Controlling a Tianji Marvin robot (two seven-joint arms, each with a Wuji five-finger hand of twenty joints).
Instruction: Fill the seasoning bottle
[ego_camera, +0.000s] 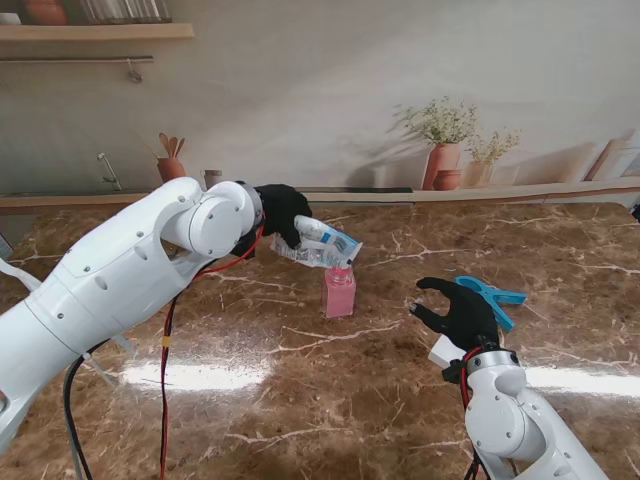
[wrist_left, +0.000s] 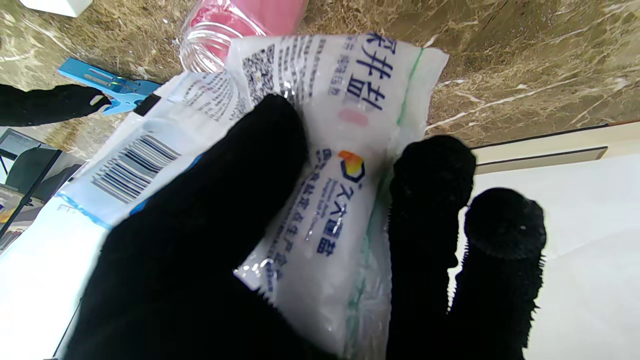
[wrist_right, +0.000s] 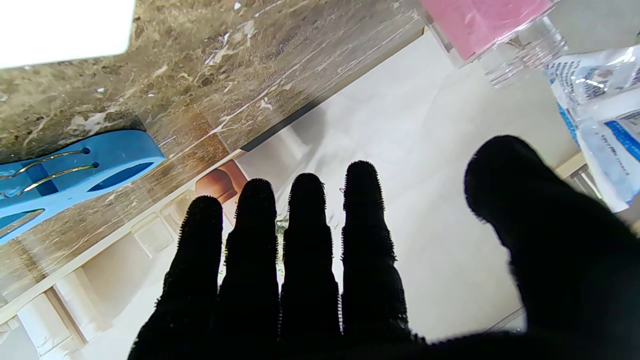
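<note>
The left robot hand (ego_camera: 281, 212), in a black glove, grips a white salt bag (ego_camera: 322, 243) printed with blue lettering and a barcode. The bag is tilted, its lower end just over the neck of the seasoning bottle (ego_camera: 339, 291). The left wrist view shows the gloved fingers (wrist_left: 270, 150) wrapped across the bag (wrist_left: 320, 165), with the bottle's clear threaded mouth (wrist_left: 210, 40) right beside the bag's edge; whether the two touch cannot be told.

The seasoning bottle is a clear square one, filled with pink contents, standing upright near the middle of the brown marble bench (ego_camera: 250, 400), a little toward the far edge.

The right robot hand (ego_camera: 455, 312) hovers above the bench to the right of the bottle, well apart from it, fingers spread and holding nothing. In the right wrist view its four fingers (wrist_right: 305, 240) stand side by side with the thumb held apart.

A blue clip (ego_camera: 490, 297) lies on the bench just beyond the right robot hand. A small white block (ego_camera: 445, 352) lies on the bench by that hand's wrist.
</note>
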